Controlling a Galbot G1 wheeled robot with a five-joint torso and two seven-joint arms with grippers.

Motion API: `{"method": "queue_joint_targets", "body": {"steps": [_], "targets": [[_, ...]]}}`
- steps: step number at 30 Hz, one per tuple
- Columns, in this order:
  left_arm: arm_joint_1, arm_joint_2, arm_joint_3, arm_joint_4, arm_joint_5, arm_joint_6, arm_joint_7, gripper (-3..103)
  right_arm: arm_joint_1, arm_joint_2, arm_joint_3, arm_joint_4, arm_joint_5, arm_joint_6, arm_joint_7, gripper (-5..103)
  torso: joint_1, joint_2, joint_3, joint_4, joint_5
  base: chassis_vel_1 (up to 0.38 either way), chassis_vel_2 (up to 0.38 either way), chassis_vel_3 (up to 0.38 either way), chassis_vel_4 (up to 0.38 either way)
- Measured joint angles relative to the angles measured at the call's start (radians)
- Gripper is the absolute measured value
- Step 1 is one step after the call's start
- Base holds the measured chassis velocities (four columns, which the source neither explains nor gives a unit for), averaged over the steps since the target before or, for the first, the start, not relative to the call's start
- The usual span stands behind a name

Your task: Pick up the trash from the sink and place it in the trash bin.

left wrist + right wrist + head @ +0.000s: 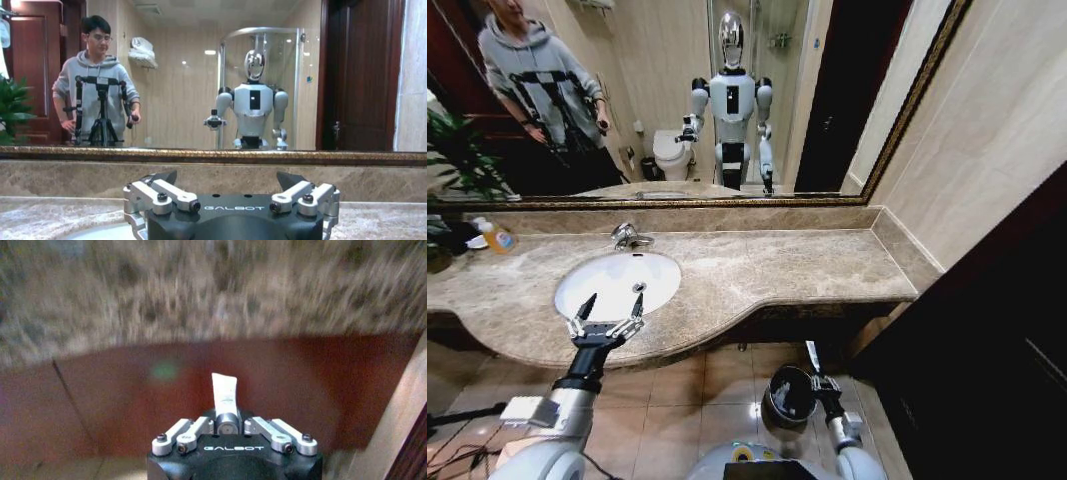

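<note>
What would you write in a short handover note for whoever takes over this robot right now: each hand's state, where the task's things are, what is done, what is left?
Left hand: open, hovering at the near rim of the white oval porcelain sink, holding nothing.
Right hand: shut on a small flat white tube of trash, low beside the small round dark metal trash bin with a shiny steel rim on the tiled floor below the beige marble counter.
Done: one piece lifted out.
Left: drop it into the bin. The basin shows no other trash from the head view, but check it.
</note>
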Motion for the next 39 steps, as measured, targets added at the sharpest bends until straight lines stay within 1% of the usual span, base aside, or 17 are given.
{"method": "queue_joint_targets", "body": {"steps": [2, 3, 4, 6, 8, 10, 11, 14, 15, 18, 20, 23, 24, 28, 34, 36, 39], "targets": [[0.0, 0.0, 0.0, 0.0, 0.0, 0.0, 0.0, 100, 0.038, -0.015, -0.02, -0.058, 0.062, -0.067, -0.034, 18, 0.0, 0.0, 0.0, 0.0001, 0.0001, 0.0, 0.0, 0.0, 0.0], [0.0, 0.0, 0.0, 0.0, 0.0, 0.0, 0.0, 100, 0.038, -0.015, -0.02, -0.058, 0.062, -0.067, -0.034, 18, 0.0, 0.0, 0.0, 0.0001, 0.0001, 0.0, 0.0, 0.0, 0.0], [0.0, 0.0, 0.0, 0.0, 0.0, 0.0, 0.0, 100, 0.051, -0.018, -0.023, -0.077, 0.073, -0.087, -0.049, 18, 0.0, 0.0, 0.0, 0.0001, 0.0, 0.0, 0.0, 0.0, 0.0], [0.0, 0.0, 0.0, 0.0, 0.0, 0.0, 0.0, 100, 0.087, -0.022, -0.023, -0.144, 0.064, -0.103, -0.086, 18, 0.0, 0.0, 0.0, 0.0, 0.0, 0.0, 0.0, 0.0, 0.0], [0.0, 0.0, 0.0, 0.0, 0.0, 0.0, 0.0, 100, 0.098, -0.024, -0.024, -0.167, 0.061, -0.103, -0.091, 18, 0.0, 0.0, 0.0, 0.0, 0.0, 0.0, 0.0, 0.0, 0.0], [0.0, 0.0, 0.0, 0.0, 0.0, 0.0, 0.0, 100, 0.147, -0.024, -0.029, -0.278, 0.039, -0.098, -0.098, 18, 0.0, 0.0, 0.0, 0.0, 0.0, 0.0, 0.0, 0.0, 0.0], [0.0, 0.0, 0.0, 0.0, 0.0, 0.0, 0.0, 100, 0.147, -0.024, -0.029, -0.278, 0.039, -0.098, -0.098, 18, 0.0, 0.0, 0.0, 0.0, 0.0, 0.0, 0.0, 0.0, 0.0], [0.0, 0.0, 0.0, 0.0, 0.0, 0.0, 0.0, 100, 0.218, -0.008, -0.027, -0.426, -0.015, -0.079, -0.102, 18, 0.0, 0.0, 0.0, 0.0, 0.0, 0.0, 0.0, 0.0, 0.0], [0.0, 0.0, 0.0, 0.0, 0.0, 0.0, 0.0, 100, 0.218, -0.008, -0.027, -0.426, -0.015, -0.079, -0.102, 18, 0.0, 0.0, 0.0, 0.0, 0.0, 0.0, 0.0, 0.0, 0.0], [0.0, 0.0, 0.0, 0.0, 0.0, 0.0, 0.0, 100, 0.29, 0.009, -0.024, -0.576, -0.059, -0.05, -0.103, 18, 0.0, 0.0, 0.0, 0.0, 0.0001, 0.0, 0.0, 0.0, 0.0], [0.0, 0.0, 0.0, 0.0, 0.0, 0.0, 0.0, 100, 0.302, 0.01, -0.023, -0.602, -0.068, -0.046, -0.103, 18, 0.0, 0.0, 0.0, 0.0001, 0.0, 0.0, 0.0, 0.0, 0.0], [0.0, 0.0, 0.0, 0.0, 0.0, 0.0, 0.0, 100, 0.35, 0.014, -0.018, -0.703, -0.101, -0.02, -0.11, 18, 0.0, 0.0, 0.0, 0.0, -0.0001, 0.0, 0.0, 0.0, 0.0], [0.0, 0.0, 0.0, 0.0, 0.0, 0.0, 0.0, 100, 0.35, 0.014, -0.018, -0.703, -0.101, -0.02, -0.11, 18, 0.0, 0.0, 0.0, 0.0, -0.0001, 0.0, 0.0, 0.0, 0.0], [0.0, 0.0, 0.0, 0.0, 0.0, 0.0, 0.0, 100, 0.415, 0.022, -0.01, -0.837, -0.139, 0.023, -0.111, 18, 0.0, 0.0, 0.0, 0.0, -0.0001, 0.0, 0.0, 0.0, 0.0], [0.0, 0.0, 0.0, 0.0, 0.0, 0.0, 0.0, 100, 0.455, 0.033, -0.005, -0.907, -0.152, 0.035, -0.106, 18, 0.0, 0.0, 0.0, 0.0, -0.0001, 0.0, 0.0, 0.0, 0.0], [0.0, 0.0, 0.0, 0.0, 0.0, 0.0, 0.0, 100, 0.484, 0.041, 0.003, -0.964, -0.187, 0.051, -0.096, 18, 0.0, 0.0, 0.0, 0.0, 0.0001, 0.0, 0.0, 0.0, 0.0], [0.0, 0.0, 0.0, 0.0, 0.0, 0.0, 0.0, 100, 0.508, 0.048, 0.01, -1.005, -0.198, 0.058, -0.085, 18, 0.0, 0.0, 0.0, 0.0, -0.0001, 0.0, 0.0, 0.0, 0.0]]}}
